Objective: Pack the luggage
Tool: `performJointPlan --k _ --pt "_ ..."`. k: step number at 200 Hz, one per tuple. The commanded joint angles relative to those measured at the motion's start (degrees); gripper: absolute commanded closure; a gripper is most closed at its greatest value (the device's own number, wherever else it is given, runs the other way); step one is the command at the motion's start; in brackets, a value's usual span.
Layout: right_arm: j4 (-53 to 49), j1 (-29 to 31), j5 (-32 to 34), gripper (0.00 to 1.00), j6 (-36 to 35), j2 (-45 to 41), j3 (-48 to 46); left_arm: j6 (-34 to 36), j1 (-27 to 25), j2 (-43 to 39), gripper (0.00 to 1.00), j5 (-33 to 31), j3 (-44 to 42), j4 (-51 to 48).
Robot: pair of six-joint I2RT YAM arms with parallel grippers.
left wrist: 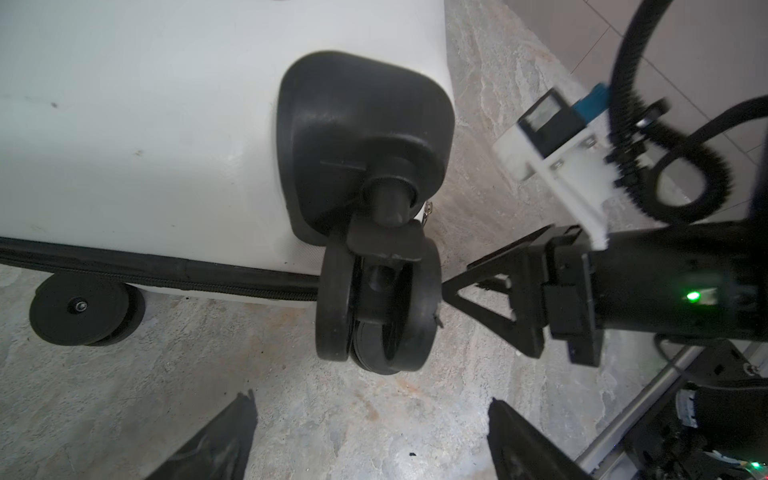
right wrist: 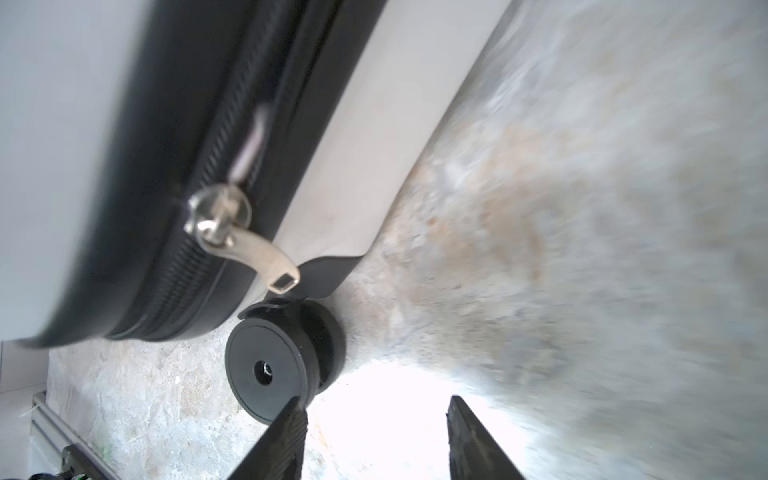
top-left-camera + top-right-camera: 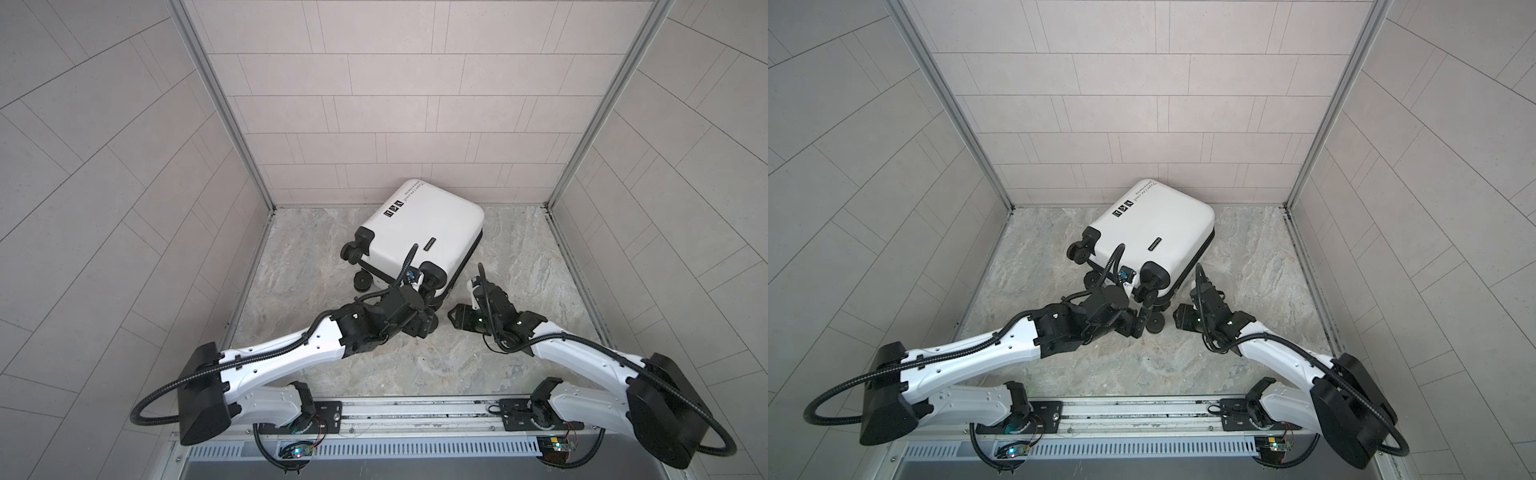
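Note:
The luggage [image 3: 424,232] [image 3: 1154,232] is a white hard-shell suitcase lying closed on the stone floor, its black wheels turned toward the arms. My left gripper [image 1: 370,399] [image 3: 1142,322] is open just short of a double spinner wheel [image 1: 374,307] at the near corner, with only floor between its fingers. My right gripper [image 2: 376,399] [image 3: 457,318] is open beside that same corner with nothing in it. In the right wrist view one finger overlaps a low wheel [image 2: 270,370]. A silver zipper pull [image 2: 249,245] hangs from the black zipper band [image 2: 187,257].
Tiled walls enclose the floor on three sides; the back wall [image 3: 374,124] runs close behind the luggage. A metal rail [image 3: 415,411] carrying both arm bases crosses the front. Bare marbled floor [image 3: 540,257] lies left and right of the suitcase.

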Motion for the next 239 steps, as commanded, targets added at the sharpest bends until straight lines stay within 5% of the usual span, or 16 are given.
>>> performJointPlan --k 1,92,239 --pt "-8.6 -2.8 1.3 0.41 -3.6 -5.3 -1.1 0.4 -0.1 2.1 0.07 -1.0 1.9 -1.1" --pt "-13.9 -8.0 0.7 0.37 -5.2 -15.1 -3.4 -0.1 2.8 9.6 0.08 0.1 5.6 4.0" --pt "-16.9 -8.2 -0.3 0.4 -9.0 -15.9 1.5 -1.2 4.7 14.4 0.31 3.3 7.4 8.8"
